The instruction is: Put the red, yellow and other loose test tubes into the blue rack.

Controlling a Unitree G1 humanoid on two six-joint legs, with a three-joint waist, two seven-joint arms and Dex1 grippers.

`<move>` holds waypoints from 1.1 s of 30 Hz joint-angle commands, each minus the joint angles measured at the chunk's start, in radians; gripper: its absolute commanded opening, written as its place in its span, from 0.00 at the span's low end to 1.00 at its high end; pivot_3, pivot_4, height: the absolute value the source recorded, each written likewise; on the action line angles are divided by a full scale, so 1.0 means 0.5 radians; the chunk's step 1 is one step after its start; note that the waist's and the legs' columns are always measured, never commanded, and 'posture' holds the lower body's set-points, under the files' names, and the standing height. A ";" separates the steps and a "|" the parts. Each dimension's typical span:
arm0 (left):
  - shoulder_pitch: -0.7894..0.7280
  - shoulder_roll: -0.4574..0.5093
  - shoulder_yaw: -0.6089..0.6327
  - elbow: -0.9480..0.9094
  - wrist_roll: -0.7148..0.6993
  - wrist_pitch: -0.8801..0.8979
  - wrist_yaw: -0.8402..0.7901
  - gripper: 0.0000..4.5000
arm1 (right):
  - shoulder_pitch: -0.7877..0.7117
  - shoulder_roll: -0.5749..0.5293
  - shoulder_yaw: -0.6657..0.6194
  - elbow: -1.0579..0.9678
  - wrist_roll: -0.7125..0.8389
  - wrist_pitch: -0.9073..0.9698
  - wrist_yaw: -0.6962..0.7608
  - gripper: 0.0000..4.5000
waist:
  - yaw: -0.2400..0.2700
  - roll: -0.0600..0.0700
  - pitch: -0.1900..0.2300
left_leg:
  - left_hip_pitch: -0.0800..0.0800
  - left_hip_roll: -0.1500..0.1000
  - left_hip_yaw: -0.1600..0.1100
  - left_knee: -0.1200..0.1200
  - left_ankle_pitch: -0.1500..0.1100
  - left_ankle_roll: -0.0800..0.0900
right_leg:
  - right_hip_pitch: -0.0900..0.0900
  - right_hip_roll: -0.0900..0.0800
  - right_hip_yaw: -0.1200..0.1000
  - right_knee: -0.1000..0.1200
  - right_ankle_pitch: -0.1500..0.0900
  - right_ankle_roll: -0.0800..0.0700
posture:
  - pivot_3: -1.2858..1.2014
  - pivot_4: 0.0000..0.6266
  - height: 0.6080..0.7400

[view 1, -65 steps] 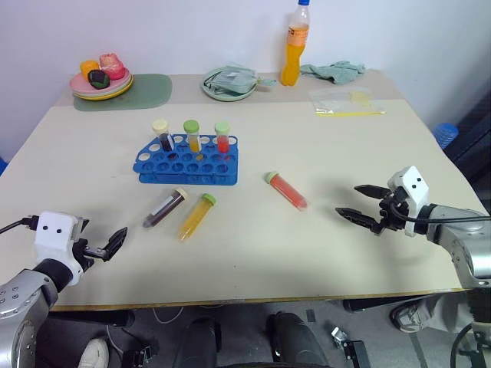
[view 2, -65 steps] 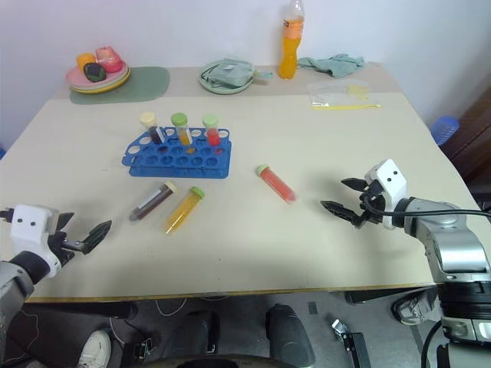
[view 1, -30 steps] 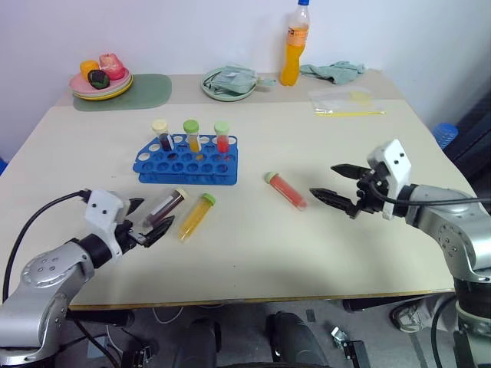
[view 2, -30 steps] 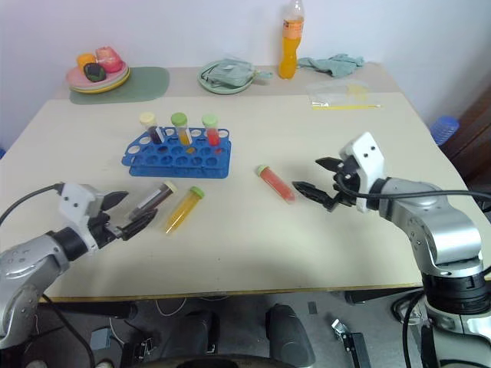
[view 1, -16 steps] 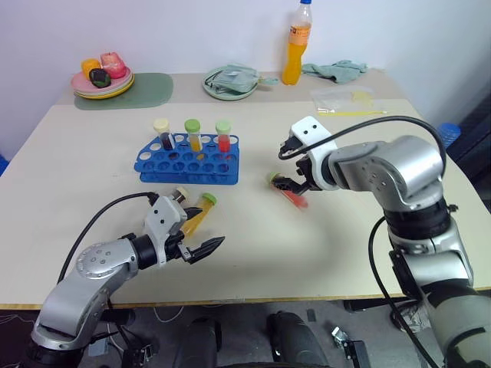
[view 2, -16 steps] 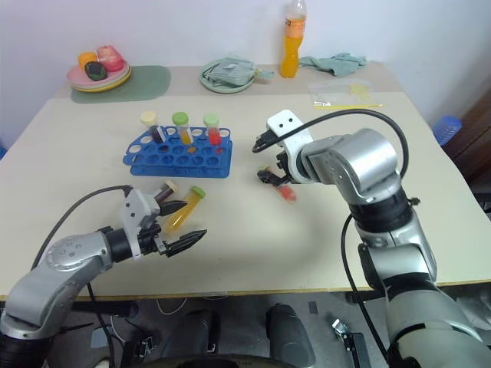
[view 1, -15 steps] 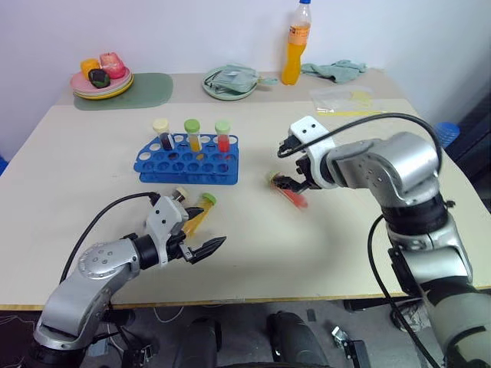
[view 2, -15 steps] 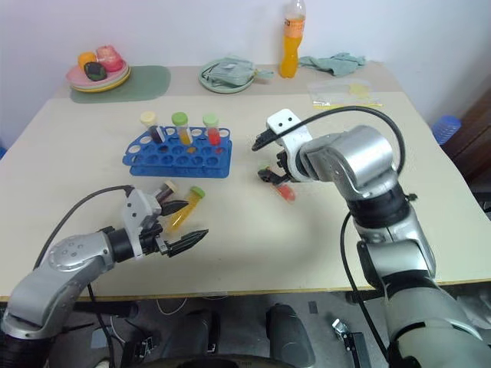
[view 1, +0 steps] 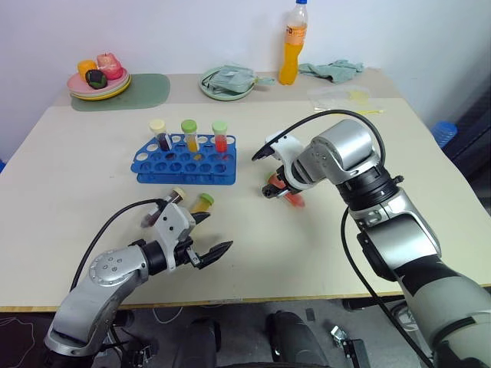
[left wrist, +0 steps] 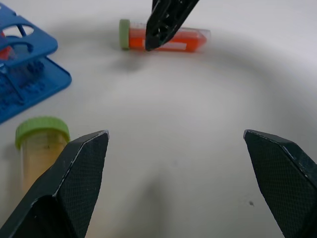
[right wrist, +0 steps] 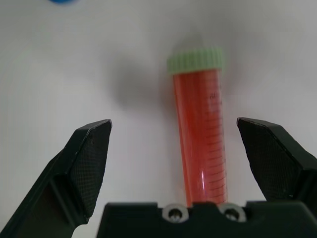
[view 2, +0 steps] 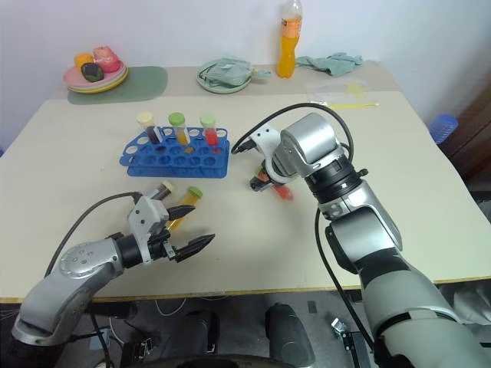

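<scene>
The blue rack (view 1: 184, 162) stands left of centre, with three capped tubes upright in its back row. A red test tube (right wrist: 200, 134) with a green cap lies flat on the table. My right gripper (view 1: 265, 173) points steeply down over it, open, one finger on each side and not touching it. The yellow test tube (view 1: 201, 204) and a dark maroon one (view 1: 163, 207) lie in front of the rack, the maroon one partly hidden by my left hand. My left gripper (view 1: 212, 234) hovers open and empty beside the yellow tube (left wrist: 41, 145).
Along the back edge stand an orange drink bottle (view 1: 294, 46), a bowl with a cloth (view 1: 228, 81), a plate of food (view 1: 101, 78) on a green mat (view 1: 149, 90), a rag (view 1: 334, 69) and a plastic bag (view 1: 345, 100).
My right gripper has swung in from the right and tipped down over the red tube. My left gripper has slid right, past the maroon and yellow tubes. Both stayed open.
</scene>
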 commanded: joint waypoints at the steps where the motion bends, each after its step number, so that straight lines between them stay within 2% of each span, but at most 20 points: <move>1: 0.002 -0.009 0.010 -0.037 0.017 -0.056 0.021 1.00 | -0.095 0.030 0.029 0.078 -0.089 -0.053 0.059 1.00 | 0.000 0.000 0.000 | 0.000 0.000 0.000 0.000 0.000 0.000 | 0.000 0.001 0.000 0.000 0.000 0.000 | 0.52 0.24 1.00; 4: 0.025 -0.008 0.015 -0.041 0.019 -0.070 0.022 1.00 | -0.105 0.048 0.071 0.137 -0.155 -0.108 0.107 1.00 | -0.001 0.000 0.000 | 0.000 0.001 0.000 0.000 0.000 0.000 | 0.000 0.003 0.000 0.000 0.000 0.000 | 0.52 0.24 1.00; 6: 0.039 -0.010 0.008 -0.040 0.027 -0.084 0.030 1.00 | -0.107 0.063 0.099 0.208 -0.210 -0.180 0.142 0.89 | -0.004 0.000 0.000 | 0.000 0.002 0.000 -0.001 0.000 0.000 | -0.001 0.004 0.000 0.000 0.000 0.000 | 0.52 0.24 1.00; 7: 0.042 -0.010 0.005 -0.040 0.029 -0.089 0.034 1.00 | -0.107 0.067 0.107 0.234 -0.234 -0.206 0.157 0.82 | -0.004 0.000 0.000 | 0.000 0.003 0.000 -0.001 0.000 0.000 | -0.001 0.005 0.000 0.000 0.000 -0.001 | 0.52 0.24 1.00; 9: 0.045 -0.013 0.008 -0.039 0.031 -0.092 0.042 1.00 | -0.107 0.068 0.130 0.258 -0.275 -0.248 0.192 0.62 | -0.003 0.001 0.000 | 0.000 0.004 0.000 -0.001 0.000 0.000 | -0.001 0.007 0.000 0.000 0.001 -0.002 | 0.52 0.24 1.00; 12: 0.049 -0.014 0.015 -0.041 0.032 -0.090 0.047 1.00 | -0.106 0.072 0.134 0.265 -0.319 -0.265 0.238 0.26 | -0.002 0.001 0.001 | 0.000 0.006 -0.001 -0.001 0.000 0.000 | -0.001 0.009 0.000 0.000 0.001 -0.002 | 0.52 0.24 1.00; 13: 0.051 -0.014 0.017 -0.042 0.031 -0.089 0.047 1.00 | -0.106 0.073 0.131 0.258 -0.329 -0.258 0.252 0.19 | -0.002 0.001 0.000 | 0.000 0.006 -0.001 -0.001 0.000 0.000 | -0.001 0.009 0.000 0.000 0.001 -0.002 | 0.52 0.24 1.00; 14: 0.055 -0.013 0.017 -0.046 0.032 -0.088 0.049 1.00 | -0.106 0.070 0.126 0.243 -0.337 -0.242 0.262 0.17 | -0.002 0.001 0.001 | 0.000 0.006 -0.001 -0.001 0.000 0.000 | -0.001 0.009 0.000 0.000 0.001 -0.002 | 0.52 0.24 1.00; 16: 0.072 -0.009 0.026 -0.058 0.038 -0.085 0.061 1.00 | -0.075 0.022 0.061 0.042 -0.291 -0.192 0.312 0.17 | -0.002 0.001 0.001 | 0.000 0.006 -0.001 -0.001 0.000 0.000 | -0.001 0.009 0.000 0.000 0.001 -0.003 | 0.52 0.24 1.00; 18: 0.096 -0.007 0.055 -0.071 0.044 -0.083 0.085 1.00 | 0.034 -0.102 0.023 -0.368 -0.212 -0.338 0.455 0.17 | 0.000 0.002 0.001 | -0.001 0.007 -0.001 -0.002 0.000 0.000 | -0.003 0.009 0.001 0.000 0.001 -0.003 | 0.52 0.24 1.00; 20: 0.140 -0.002 0.107 -0.083 0.041 -0.088 0.110 1.00 | 0.234 -0.159 -0.182 -0.799 -0.102 -0.679 0.601 0.17 | 0.003 0.002 0.001 | -0.003 0.008 -0.003 -0.003 0.000 0.000 | -0.002 0.010 -0.001 -0.003 0.001 -0.003 | 0.52 0.24 1.00; 23: 0.205 -0.019 0.218 -0.062 0.090 -0.179 0.175 1.00 | 0.574 -0.128 -0.505 -1.213 0.075 -1.310 0.881 0.17 | 0.001 0.001 0.000 | -0.002 0.010 -0.003 -0.004 0.000 0.000 | 0.000 0.013 -0.001 -0.006 0.001 -0.002 | 0.52 0.24 1.00; 26: 0.177 -0.125 0.394 0.070 0.157 -0.325 0.352 1.00 | 0.845 0.117 -0.724 -1.255 0.235 -1.509 0.832 0.17 | -0.001 0.000 0.000 | 0.003 0.012 -0.003 -0.004 0.000 0.000 | 0.005 0.015 0.000 -0.006 0.001 -0.002 | 0.52 0.24 1.00; 29: 0.145 -0.184 0.507 0.186 0.231 -0.448 0.453 1.00 | 1.015 0.299 -0.601 -1.151 0.006 -1.956 0.749 0.17 | -0.001 0.001 0.000 | 0.005 0.014 -0.004 -0.001 0.000 0.000 | 0.004 0.019 0.001 -0.003 0.004 -0.006 | 0.52 0.24 1.00; 33: 0.152 -0.169 0.558 0.313 0.262 -0.573 0.416 1.00 | 1.062 0.649 -0.434 -0.735 -0.296 -2.672 0.617 0.17 | -0.009 0.001 0.001 | 0.004 0.014 -0.001 -0.001 0.002 -0.002 | -0.001 0.020 0.004 -0.001 0.005 -0.008 | 0.52 0.24 1.00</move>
